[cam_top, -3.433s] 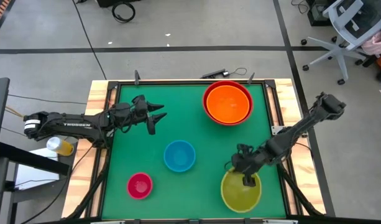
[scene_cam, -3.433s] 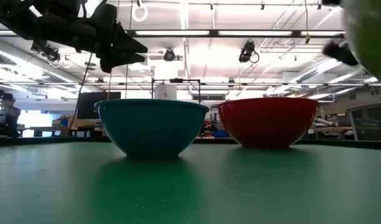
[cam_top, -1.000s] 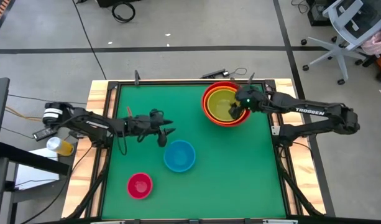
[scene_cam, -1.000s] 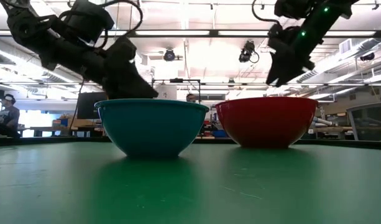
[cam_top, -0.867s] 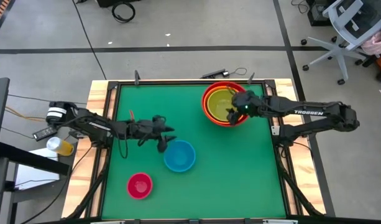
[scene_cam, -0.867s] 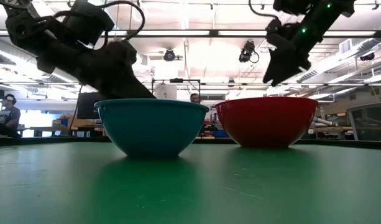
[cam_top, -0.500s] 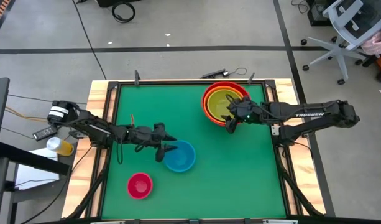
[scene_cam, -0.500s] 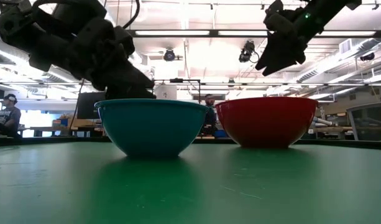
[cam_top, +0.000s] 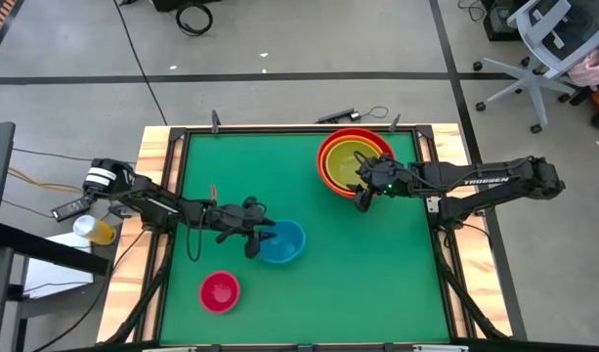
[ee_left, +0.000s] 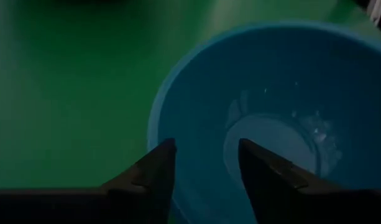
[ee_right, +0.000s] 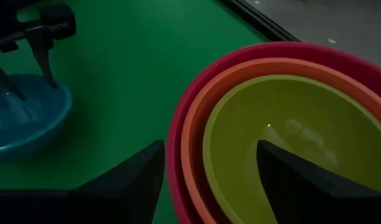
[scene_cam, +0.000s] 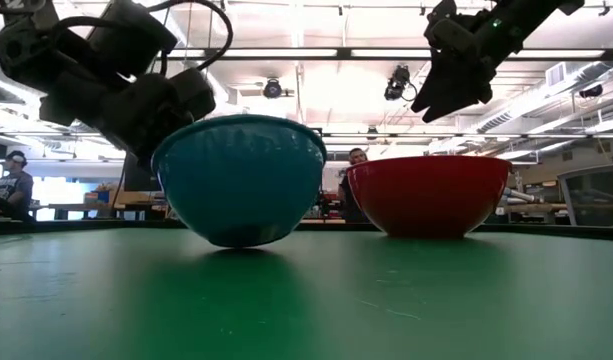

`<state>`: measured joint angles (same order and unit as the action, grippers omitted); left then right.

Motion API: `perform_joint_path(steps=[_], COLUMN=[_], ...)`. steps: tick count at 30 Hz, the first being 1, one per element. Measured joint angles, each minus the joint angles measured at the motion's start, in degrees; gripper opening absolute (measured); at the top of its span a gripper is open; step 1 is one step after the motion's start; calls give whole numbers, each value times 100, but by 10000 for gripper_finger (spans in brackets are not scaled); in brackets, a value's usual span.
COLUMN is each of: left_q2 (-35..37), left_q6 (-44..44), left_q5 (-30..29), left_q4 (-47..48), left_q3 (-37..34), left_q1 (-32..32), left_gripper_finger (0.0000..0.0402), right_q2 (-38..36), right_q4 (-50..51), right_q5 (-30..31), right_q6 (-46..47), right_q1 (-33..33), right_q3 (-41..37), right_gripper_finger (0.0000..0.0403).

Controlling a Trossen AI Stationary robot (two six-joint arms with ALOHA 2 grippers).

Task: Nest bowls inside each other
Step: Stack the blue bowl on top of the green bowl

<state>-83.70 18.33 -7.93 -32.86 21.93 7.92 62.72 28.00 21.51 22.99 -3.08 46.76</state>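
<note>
Two dark arms work over a green-topped table in the high view. Left gripper sits at the back-left rim of a round blue plastic bowl, mid-table, one finger inside the rim and one outside. Small round pink bowl stands apart, toward the front left corner. At the back right, a stack: yellow-green bowl nested in an orange bowl, that one in a large red bowl. Right gripper hangs just in front of the stack's rim, holding nothing.

Low view: blue bowl is tilted, its mouth tipped away from the camera, bottom touching the table. Left gripper is behind its left side, fingertips hidden. Red bowl stands upright to its right. Right gripper is above the red bowl, clear of it.

Left wrist view: two dark fingers straddle the blue bowl's rim, narrowly parted; whether they pinch the wall yet, cannot tell.

Right wrist view: fingers spread wide, empty, over the red bowl's edge. Orange and yellow-green bowls sit inside. Blue bowl shows farther off with the left gripper at it.
</note>
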Motion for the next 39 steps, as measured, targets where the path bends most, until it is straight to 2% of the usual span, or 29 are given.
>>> perform_joint_path(steps=[4,8,19,23,25,28,32,39], left_q2=[3,100,325,325,325,309,308,308], left_q6=[27,33,-46,-35,-25,267,334,272], left_q5=[-218,-405,-541,-1078,-1212,-1093,-893,-889], left_q4=[-40,-99,139,446,588,842,890,823], left_q3=[0,0,0,0,0,0,-2,-2], left_q1=[-3,-4,-82,-103,-140,-213,-192,-192], left_gripper_finger=[145,143,201,225,231,229,186,46], right_q2=[0,0,1,2,2,2,2,16], right_q4=[1,19,165,163,165,165,97,49], right_q5=[-2,-16,-19,-19,-19,-129,-198,-187], right_q6=[45,67,108,170,246,301,387,680], right_q1=[43,45,45,45,47,75,169,442], right_q3=[0,0,0,0,0,0,0,0], right_gripper_finger=[257,257,257,257,257,257,257,257])
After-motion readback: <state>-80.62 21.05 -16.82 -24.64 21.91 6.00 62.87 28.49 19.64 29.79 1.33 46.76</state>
